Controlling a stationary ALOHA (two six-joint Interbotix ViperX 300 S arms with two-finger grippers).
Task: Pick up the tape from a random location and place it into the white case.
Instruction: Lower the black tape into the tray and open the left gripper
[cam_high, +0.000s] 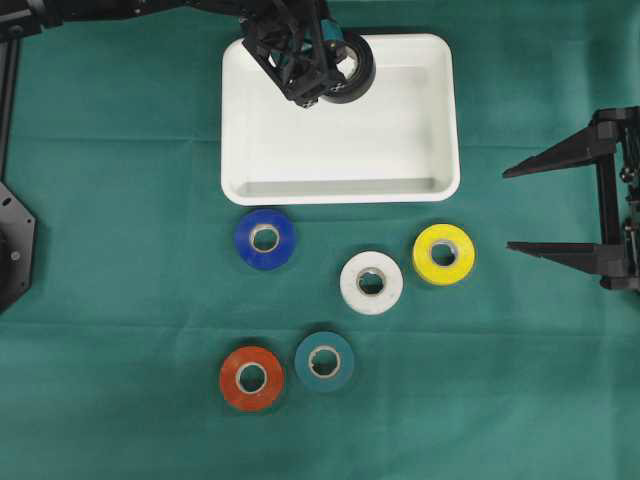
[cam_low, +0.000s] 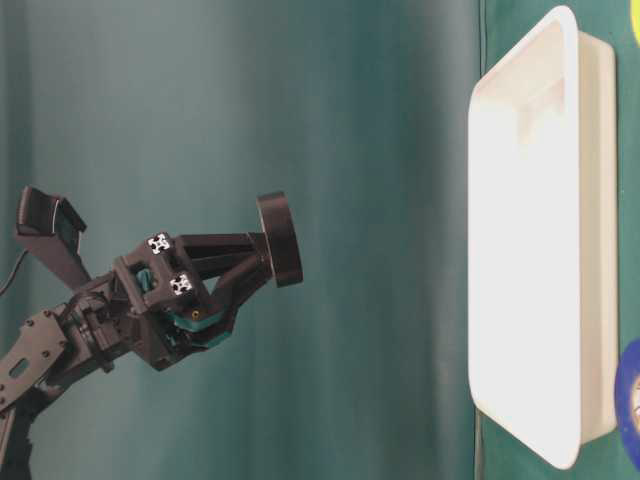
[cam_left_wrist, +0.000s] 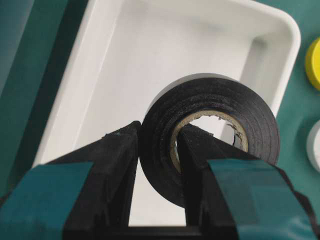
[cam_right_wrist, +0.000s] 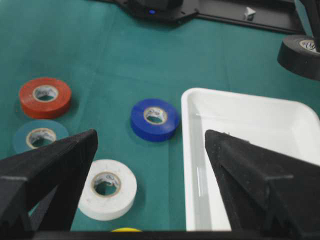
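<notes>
A black roll of tape (cam_high: 352, 68) hangs in the air over the far part of the white case (cam_high: 350, 140). My left gripper (cam_high: 335, 82) is shut on it, with one finger through the roll's core and the other outside its wall (cam_left_wrist: 200, 97). In the table-level view the tape (cam_low: 279, 238) is held well off the white case (cam_low: 520, 250). At the right edge of the cloth my right gripper (cam_high: 507, 210) stands wide open, holding nothing, beside the case (cam_right_wrist: 250, 125).
Several loose rolls lie on the green cloth in front of the case: blue (cam_high: 264, 238), white (cam_high: 371, 282), yellow (cam_high: 443, 253), red (cam_high: 251, 378) and teal (cam_high: 324, 361). The inside of the case holds nothing.
</notes>
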